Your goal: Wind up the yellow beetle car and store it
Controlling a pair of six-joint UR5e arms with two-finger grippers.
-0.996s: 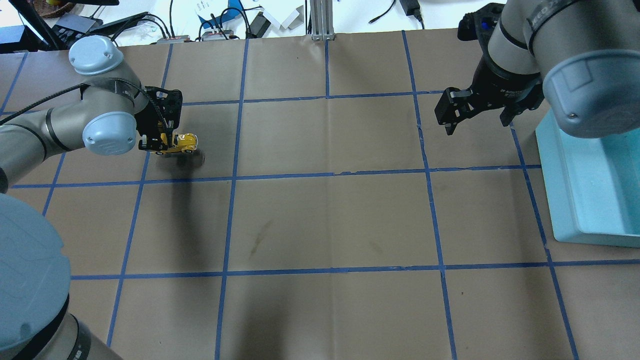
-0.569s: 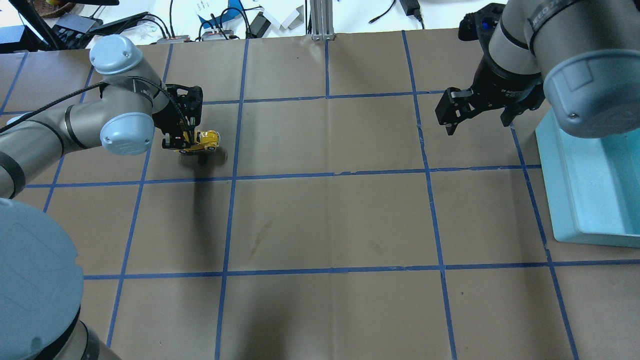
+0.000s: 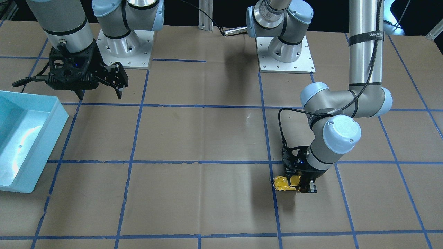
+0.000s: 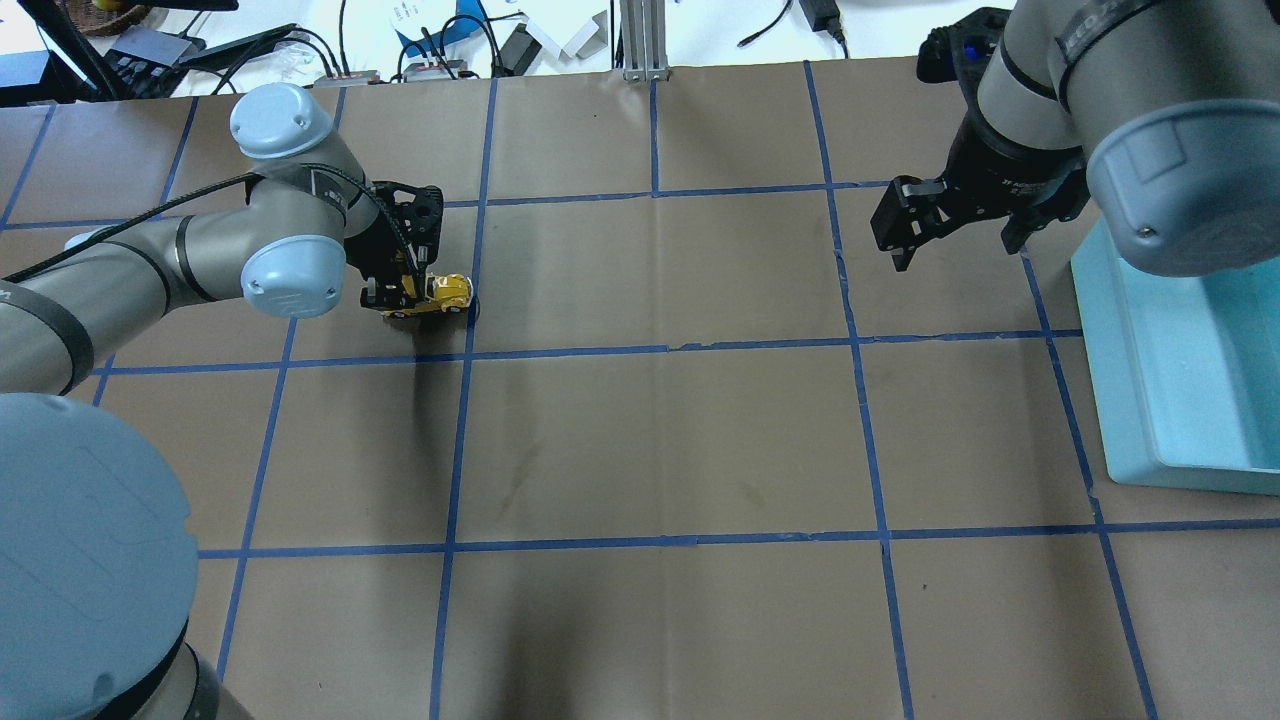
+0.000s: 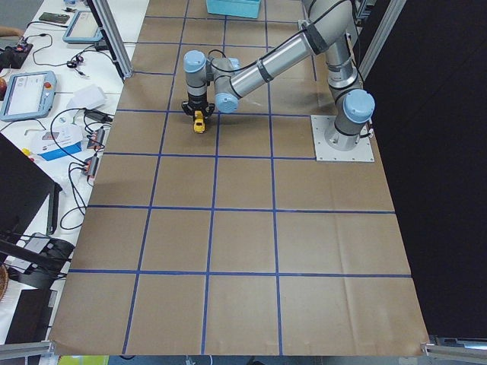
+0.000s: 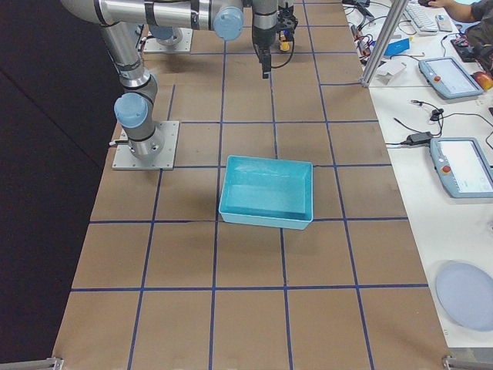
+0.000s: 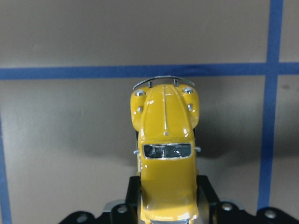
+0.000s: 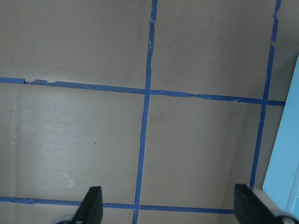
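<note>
Brown paper covers the table [image 4: 660, 440], divided into squares by blue tape lines [image 4: 560, 350]; beyond its far edge, in the overhead view, lies a white bench strewn with dark cables [image 4: 440, 40].

At left in the overhead view, the left gripper [image 4: 398, 297] points down, its jaws clenched on the rear of the small glossy yellow beetle toy car [image 4: 447, 291]. The car lies level over a square in the second row from the far edge, nose toward the table's middle and just beside a crosswise-running tape line. Whether its wheels touch the paper cannot be told.

Farther right, the right gripper [image 4: 900, 228] hangs above the table with jaws released and nothing between them, well apart from the car. At the right edge stands a light blue rectangular plastic bin [image 4: 1120, 380].

The left wrist view alone shows the car's roof, dark windscreen and silver front bumper [image 7: 163, 82], with black fingers [image 7: 206, 191] pressing both flanks. The right wrist view alone shows the two spread fingertips [image 8: 91, 204] over bare paper, the bin's rim at its right margin. The front-facing view adds both silver arm bases [image 3: 286, 55]. The exterior right view gives the bin's full outline [image 6: 266, 217] and a white bench bearing grey teach pendants [image 6: 462, 166].
</note>
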